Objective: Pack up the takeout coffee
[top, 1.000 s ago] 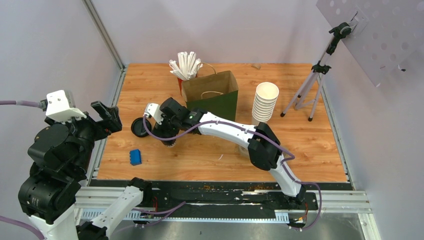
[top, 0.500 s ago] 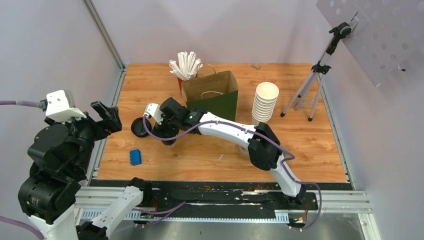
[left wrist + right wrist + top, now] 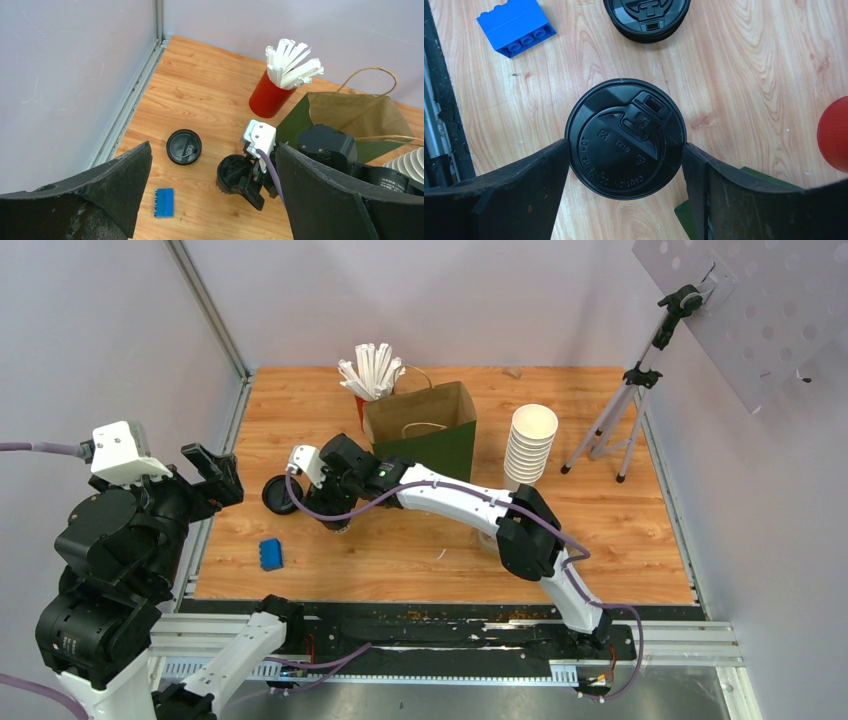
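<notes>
Barely anything shifted from a second ago. The right arm is parked in the same spot and its pincer (image 3: 625, 150) has just squeezed in a bit, that's it.

Starting at the near side, a blue toy brick (image 3: 270, 554) lies close to the front edge of the table (image 3: 600, 530), off to the left. A bit further in there's a loose black lid (image 3: 278, 494) lying flat, not far from the left rail. The left pincer (image 3: 212, 146) hangs up over that left edge, spread wide with nothing in it.

Right next to the loose lid stands the coffee cup (image 3: 625, 140), upright with its black lid on, left of the middle of the table. The right pincer comes down over it from above. From the wrist view both pads (image 3: 559, 165) sit right against the lid's rim, one each side, so it's pinching the cup.

Just behind that is the green paper bag (image 3: 420, 430), standing with its mouth open. A corner of it is close beside one finger, so it's tight on that side. Behind the bag is the red cup of straws (image 3: 372, 370), and to the right a stack of white cups (image 3: 528, 445). A tripod (image 3: 620, 410) is near the far right corner.

For open room, bare wood runs from the cup toward the front edge and across the near right.
</notes>
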### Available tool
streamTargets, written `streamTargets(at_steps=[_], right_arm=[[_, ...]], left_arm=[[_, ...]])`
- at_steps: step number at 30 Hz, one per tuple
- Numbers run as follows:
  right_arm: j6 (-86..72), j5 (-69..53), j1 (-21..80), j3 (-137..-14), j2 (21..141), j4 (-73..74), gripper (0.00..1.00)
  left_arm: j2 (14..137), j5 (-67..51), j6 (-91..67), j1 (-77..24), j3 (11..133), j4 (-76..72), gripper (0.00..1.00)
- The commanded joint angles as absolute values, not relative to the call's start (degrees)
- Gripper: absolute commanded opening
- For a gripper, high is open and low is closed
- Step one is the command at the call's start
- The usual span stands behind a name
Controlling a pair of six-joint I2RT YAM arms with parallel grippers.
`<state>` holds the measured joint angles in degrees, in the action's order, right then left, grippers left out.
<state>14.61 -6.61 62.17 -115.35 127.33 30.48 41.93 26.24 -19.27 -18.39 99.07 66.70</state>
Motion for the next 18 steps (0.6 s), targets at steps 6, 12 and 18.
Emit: streamTargets(at_steps=[6,12,18], right_arm=[[12.28,-8.14,61.84,-115.99,126.45,30.17,0.8],[12.76,-6.77,61.88,-116.67,127.75,30.37,0.81],[12.87,-6.37,61.87,-116.93,127.45,29.99,0.76]], left_arm=[[41.21,26.46,-19.68,-18.63,99.71,66.12,1.0],[41.06,26.97,-19.36,-18.63,100.12,66.31,1.0],[40.78,26.94,-19.57,-18.63,99.61,66.62,1.0]])
